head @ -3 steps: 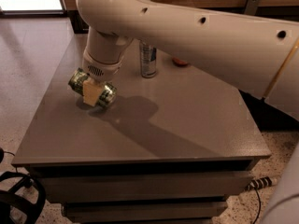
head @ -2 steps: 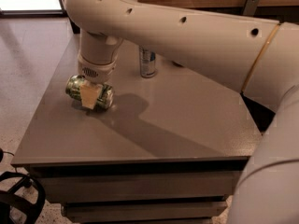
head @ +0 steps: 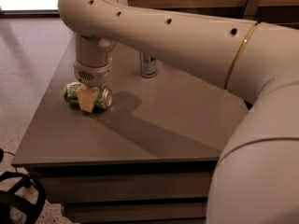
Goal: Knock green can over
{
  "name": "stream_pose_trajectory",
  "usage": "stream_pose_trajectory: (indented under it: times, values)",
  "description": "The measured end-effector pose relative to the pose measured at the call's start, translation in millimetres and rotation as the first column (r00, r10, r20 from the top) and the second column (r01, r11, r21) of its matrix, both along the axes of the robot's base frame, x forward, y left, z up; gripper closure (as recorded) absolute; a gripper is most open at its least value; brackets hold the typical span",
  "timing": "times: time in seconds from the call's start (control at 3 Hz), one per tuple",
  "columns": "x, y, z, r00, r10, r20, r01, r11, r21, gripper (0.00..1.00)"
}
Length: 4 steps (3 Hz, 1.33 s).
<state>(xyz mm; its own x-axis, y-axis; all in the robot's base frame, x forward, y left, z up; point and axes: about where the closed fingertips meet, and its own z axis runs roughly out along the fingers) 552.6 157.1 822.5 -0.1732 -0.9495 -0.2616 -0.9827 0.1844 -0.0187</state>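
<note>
The green can lies on its side on the grey table, near the left edge, with its silver top facing right. My gripper hangs straight down from the wrist over the can's middle. One pale finger shows in front of the can and its tip reaches the tabletop. The can's middle is hidden behind that finger.
A taller silver-and-blue can stands upright at the back of the table, partly hidden by my arm. The table's left edge is just beyond the green can. A black chair base sits on the floor at the lower left.
The arm and gripper have shifted slightly left. The green can was tilted and now lies on its side under the gripper.
</note>
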Motion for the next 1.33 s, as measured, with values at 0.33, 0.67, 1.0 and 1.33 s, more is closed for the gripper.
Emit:
stream_pose_trajectory:
  times: [0.33, 0.67, 1.0, 1.33]
  values:
    - [-0.9, 0.6, -0.7, 1.0000, 0.002, -0.001, -0.002, 1.000, -0.001, 0.44]
    - [-1.4, 1.0, -1.1, 1.0000, 0.004, -0.001, -0.004, 1.000, -0.002, 0.21]
    - [-2.2, 1.6, -1.8, 1.0000, 0.006, -0.002, -0.006, 1.000, -0.003, 0.00]
    - [-2.2, 1.6, -1.8, 1.0000, 0.006, -0.002, -0.006, 1.000, -0.003, 0.00]
